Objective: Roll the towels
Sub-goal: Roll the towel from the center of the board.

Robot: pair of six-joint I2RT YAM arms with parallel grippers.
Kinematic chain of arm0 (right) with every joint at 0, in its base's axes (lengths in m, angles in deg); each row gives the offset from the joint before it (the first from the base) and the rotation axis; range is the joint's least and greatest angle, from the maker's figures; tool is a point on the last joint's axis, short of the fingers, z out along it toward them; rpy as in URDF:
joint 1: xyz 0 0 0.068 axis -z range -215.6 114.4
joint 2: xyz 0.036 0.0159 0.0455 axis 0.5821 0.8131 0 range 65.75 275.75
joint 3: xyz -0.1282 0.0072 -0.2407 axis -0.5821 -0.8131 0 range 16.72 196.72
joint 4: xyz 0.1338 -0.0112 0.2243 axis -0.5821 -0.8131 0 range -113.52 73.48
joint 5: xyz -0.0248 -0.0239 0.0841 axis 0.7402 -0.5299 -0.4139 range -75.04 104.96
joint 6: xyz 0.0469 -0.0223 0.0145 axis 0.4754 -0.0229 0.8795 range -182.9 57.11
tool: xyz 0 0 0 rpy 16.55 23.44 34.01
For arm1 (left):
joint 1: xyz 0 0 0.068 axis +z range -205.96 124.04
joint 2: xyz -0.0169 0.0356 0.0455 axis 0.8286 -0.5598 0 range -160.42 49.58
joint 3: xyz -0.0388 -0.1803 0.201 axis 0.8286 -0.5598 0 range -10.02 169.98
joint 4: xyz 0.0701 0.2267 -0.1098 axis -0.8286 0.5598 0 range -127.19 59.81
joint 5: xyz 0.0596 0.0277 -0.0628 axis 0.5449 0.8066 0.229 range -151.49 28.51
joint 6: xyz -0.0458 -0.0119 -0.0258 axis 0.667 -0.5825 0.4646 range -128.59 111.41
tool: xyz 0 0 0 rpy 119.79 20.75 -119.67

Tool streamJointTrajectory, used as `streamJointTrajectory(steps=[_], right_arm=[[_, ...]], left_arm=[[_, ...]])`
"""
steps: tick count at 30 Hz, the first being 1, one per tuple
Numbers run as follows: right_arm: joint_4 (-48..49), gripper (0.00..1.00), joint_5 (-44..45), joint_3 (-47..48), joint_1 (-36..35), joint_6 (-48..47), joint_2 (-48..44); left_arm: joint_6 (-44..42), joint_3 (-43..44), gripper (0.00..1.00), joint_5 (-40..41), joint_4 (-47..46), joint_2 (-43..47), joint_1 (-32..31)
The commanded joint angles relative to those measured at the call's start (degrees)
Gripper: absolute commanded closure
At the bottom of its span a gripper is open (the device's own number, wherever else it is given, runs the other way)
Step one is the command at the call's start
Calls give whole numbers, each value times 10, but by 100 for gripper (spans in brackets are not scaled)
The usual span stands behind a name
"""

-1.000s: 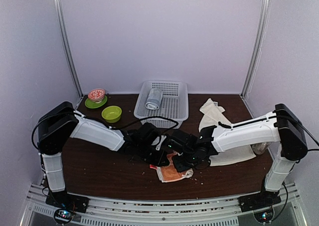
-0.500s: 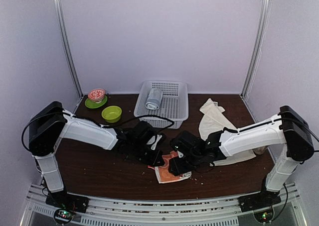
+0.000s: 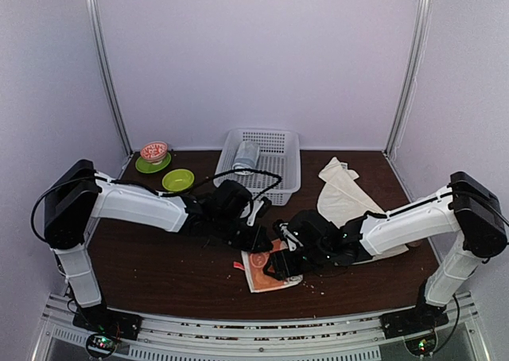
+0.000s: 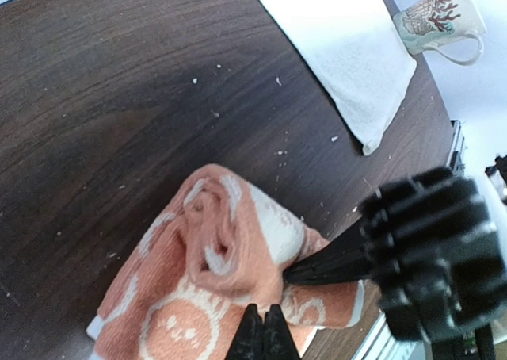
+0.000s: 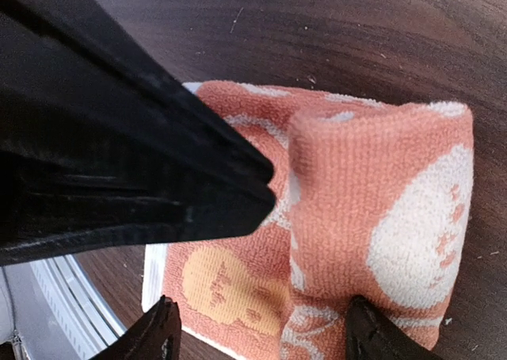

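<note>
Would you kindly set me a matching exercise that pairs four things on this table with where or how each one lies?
Things:
1. orange towel
2. white towel
3. grey towel
4. green bowl

Places and states:
A. left of the basket
B. partly rolled, at the front
C. rolled, in the basket
D. unrolled, at the right

Pairs: 1-B, 2-D, 3-C, 4-A
</note>
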Motion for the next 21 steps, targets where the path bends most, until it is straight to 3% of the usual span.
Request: streamJointTrajectory(steps=[1,21], right_arm=[[13,28,-20,-13,4,4,7],[-30,27,-22,2,3,-24,-4]], left_arm=[[18,15,100,-30,-56,-20,7],[59,25,100,-72,-104,-113,32]])
